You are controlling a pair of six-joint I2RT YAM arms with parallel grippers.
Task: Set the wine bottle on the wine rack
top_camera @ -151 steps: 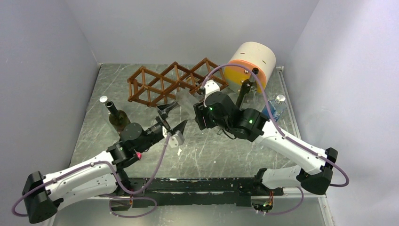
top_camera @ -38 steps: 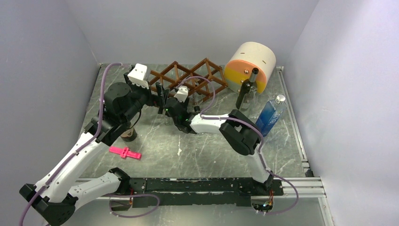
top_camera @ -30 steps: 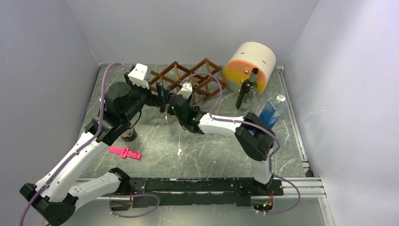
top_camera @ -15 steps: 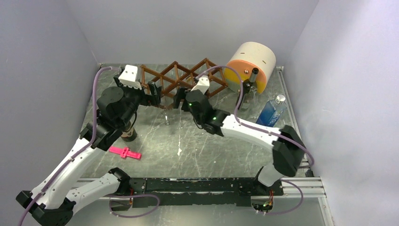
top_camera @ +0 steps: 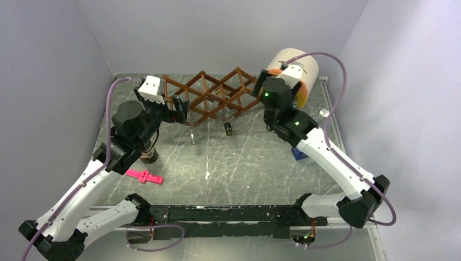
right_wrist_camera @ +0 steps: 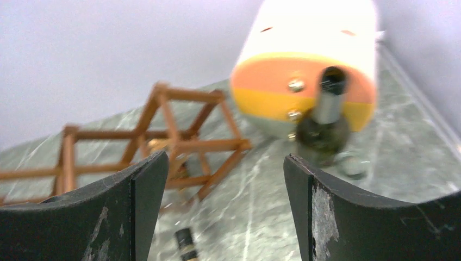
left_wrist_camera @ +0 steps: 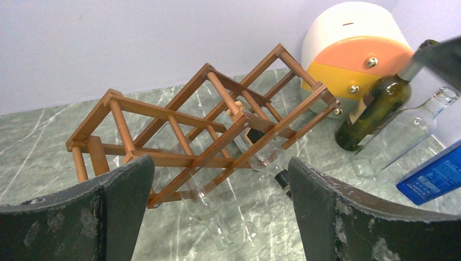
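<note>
The reddish-brown wine rack (top_camera: 212, 97) stands at the back; it also shows in the left wrist view (left_wrist_camera: 206, 128) and the right wrist view (right_wrist_camera: 179, 142). Two clear bottles lie in its cells: an uncapped one (left_wrist_camera: 204, 209) and one with a dark cap (left_wrist_camera: 282, 178), whose cap also shows from above (top_camera: 228, 129). A dark green wine bottle (right_wrist_camera: 323, 130) stands upright against the cylinder (right_wrist_camera: 304, 70). My left gripper (top_camera: 182, 109) is open and empty at the rack's left front (left_wrist_camera: 220, 217). My right gripper (top_camera: 270, 89) is open and empty, raised, facing the green bottle (right_wrist_camera: 225, 212).
Another dark bottle (top_camera: 147, 155) stands under my left arm. A pink clip (top_camera: 144, 176) lies at front left. A blue bottle (left_wrist_camera: 435, 176) and an upright clear bottle (left_wrist_camera: 402, 133) are right of the green one. Walls close in on three sides.
My right gripper has let go of the capped clear bottle in the rack and swung up and right toward the cylinder. My left gripper stays open at the rack.
</note>
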